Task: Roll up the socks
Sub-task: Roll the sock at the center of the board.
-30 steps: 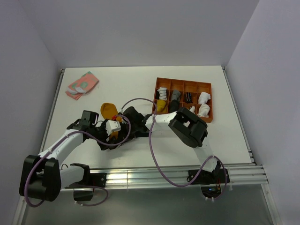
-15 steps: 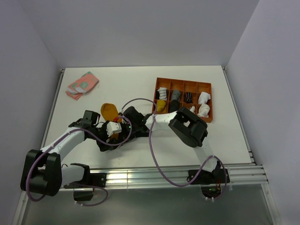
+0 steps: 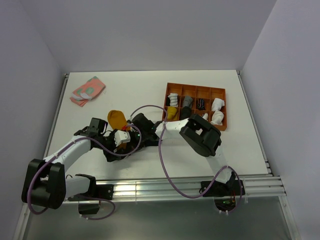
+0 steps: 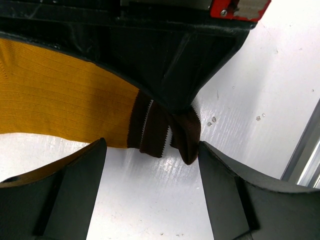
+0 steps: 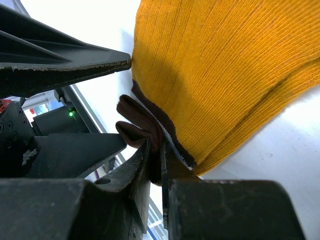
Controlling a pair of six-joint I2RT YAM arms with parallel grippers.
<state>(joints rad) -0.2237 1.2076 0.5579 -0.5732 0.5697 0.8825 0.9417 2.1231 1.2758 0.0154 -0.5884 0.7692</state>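
Wide white table (image 3: 150, 95) under everything, and on it lay the mustard sock (image 3: 116, 118), its ribbed orange body (image 4: 55, 95) spreading flat away from both sets of jaws. Its dark-brown cuff with thin white stripes (image 4: 160, 131) was bunched into a fold. The right gripper (image 5: 156, 165) had it: jaws closed tight on that brown fold (image 5: 137, 125), with the orange knit ballooning out just beyond the fingertips. The left gripper (image 4: 152, 185) stood with jaws wide apart, the cuff lying between them and nearer one finger (image 4: 235, 195), its tip just at that finger's inner face. The right gripper's black body lay across the top of the cuff and hid where the stripes ran on. Well off beyond the right jaws sat the orange tray (image 3: 195, 85) of rolled socks. Far out past the left jaws lay the pink-and-green cloth (image 3: 87, 91).
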